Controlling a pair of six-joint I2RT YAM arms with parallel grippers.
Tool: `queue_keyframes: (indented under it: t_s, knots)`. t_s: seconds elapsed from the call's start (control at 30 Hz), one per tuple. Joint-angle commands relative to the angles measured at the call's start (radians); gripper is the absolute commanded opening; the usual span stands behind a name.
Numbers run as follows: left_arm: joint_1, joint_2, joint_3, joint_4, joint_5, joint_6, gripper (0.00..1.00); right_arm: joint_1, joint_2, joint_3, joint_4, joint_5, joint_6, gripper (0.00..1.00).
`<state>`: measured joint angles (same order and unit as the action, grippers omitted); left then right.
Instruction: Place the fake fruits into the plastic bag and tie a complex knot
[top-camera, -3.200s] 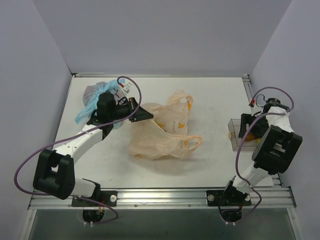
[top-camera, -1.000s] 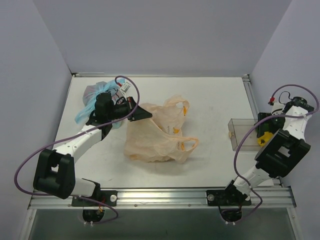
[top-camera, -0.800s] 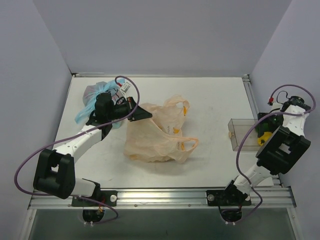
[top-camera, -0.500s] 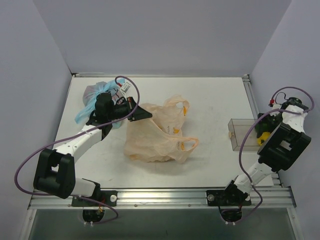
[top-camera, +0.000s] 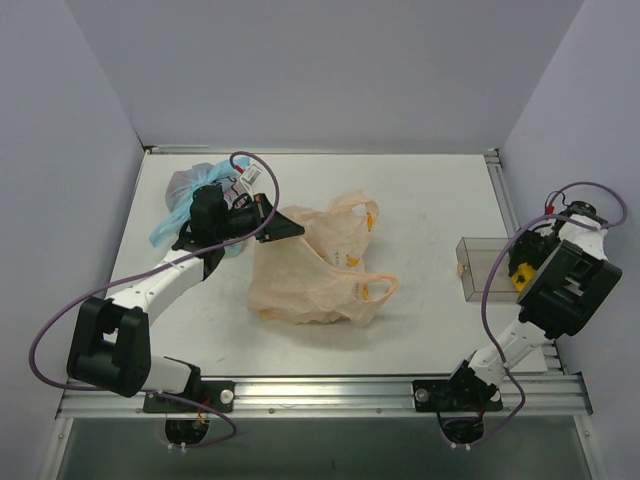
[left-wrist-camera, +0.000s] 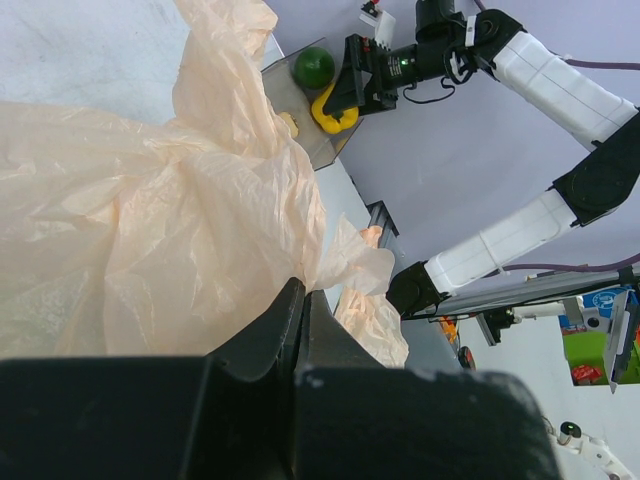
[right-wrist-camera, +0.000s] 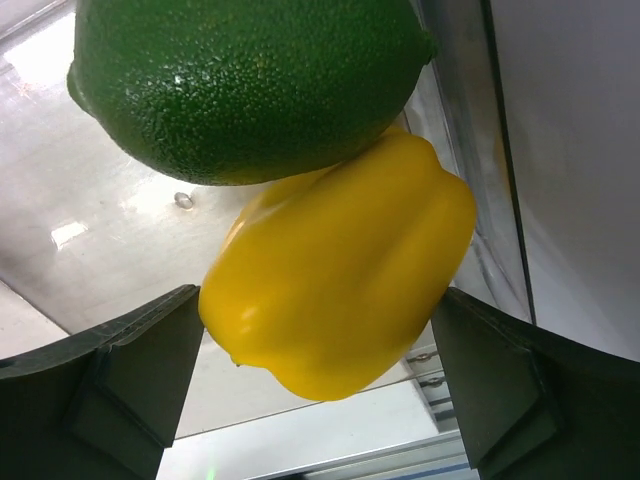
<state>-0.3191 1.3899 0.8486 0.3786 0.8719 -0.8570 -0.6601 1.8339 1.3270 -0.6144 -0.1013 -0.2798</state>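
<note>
My left end effector (left-wrist-camera: 300, 300) is pinched shut on the rim of the plastic bag (top-camera: 310, 280), which lies crumpled mid-tabletop (top-camera: 430, 200). My right end effector (right-wrist-camera: 315, 340) gapes wide, flanking the yellow pepper (right-wrist-camera: 340, 270) that is pressed against a green lime (right-wrist-camera: 250, 80) — the 2 sit in the clear box (top-camera: 480, 262).

Soft, even light overhead, worktop (top-camera: 420, 200) bright, shadows faint. Left wrist: bag (left-wrist-camera: 150, 200) glows through, left gripper (left-wrist-camera: 300, 300) a dark blur. Right wrist: lime (right-wrist-camera: 250, 80) glinting with small highlights, edges soft.
</note>
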Motion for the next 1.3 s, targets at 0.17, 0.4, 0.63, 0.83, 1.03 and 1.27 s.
queue_keyframes:
  t_s: [0.17,0.4,0.63,0.83,1.03,1.27]
  knots:
    - [0.005,0.003,0.015,0.057,0.006,0.012,0.0,0.002,0.021,-0.032,0.016,0.005,0.021,1.0]
    - [0.006,0.006,0.023,0.056,0.009,0.012,0.0,0.002,0.005,-0.054,0.007,-0.037,-0.024,0.92]
    - [0.006,0.009,0.02,0.056,0.01,0.01,0.0,-0.001,-0.113,-0.112,-0.019,-0.064,-0.067,0.69]
    - [0.006,0.008,0.021,0.056,0.01,0.012,0.0,-0.007,-0.195,-0.114,-0.067,-0.087,-0.07,0.63]
    - [0.006,0.009,0.024,0.056,0.013,0.009,0.0,0.008,-0.283,-0.06,-0.156,-0.184,-0.059,0.6]
    - [0.006,0.004,0.018,0.056,0.013,0.003,0.0,0.301,-0.4,0.03,-0.205,-0.327,0.069,0.61]
